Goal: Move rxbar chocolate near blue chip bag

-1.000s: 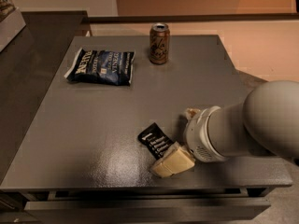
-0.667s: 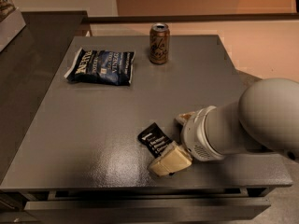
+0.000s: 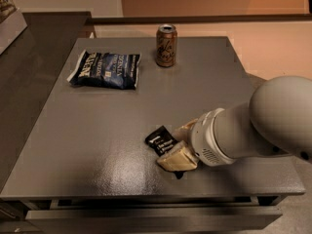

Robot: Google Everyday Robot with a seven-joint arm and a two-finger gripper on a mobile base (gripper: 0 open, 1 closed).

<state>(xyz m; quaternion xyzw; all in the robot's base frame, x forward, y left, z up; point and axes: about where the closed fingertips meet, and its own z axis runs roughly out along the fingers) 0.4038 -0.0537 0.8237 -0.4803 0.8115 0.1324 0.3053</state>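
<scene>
The rxbar chocolate [image 3: 160, 140] is a small black wrapper with white lettering, near the front of the grey table [image 3: 97, 145], right of centre. My gripper [image 3: 172, 146] comes in from the right on a thick white arm and sits over the bar's right end, hiding that end. The blue chip bag [image 3: 106, 69] lies flat at the back left of the table, well apart from the bar and the gripper.
A gold-brown drink can [image 3: 166, 45] stands upright at the back centre, right of the chip bag. A dark counter [image 3: 29, 57] runs along the left of the table. The table's front edge is just below the gripper.
The arm and gripper have shifted slightly to the left and up over the bar. The bar, chip bag and can have stayed about where they were.
</scene>
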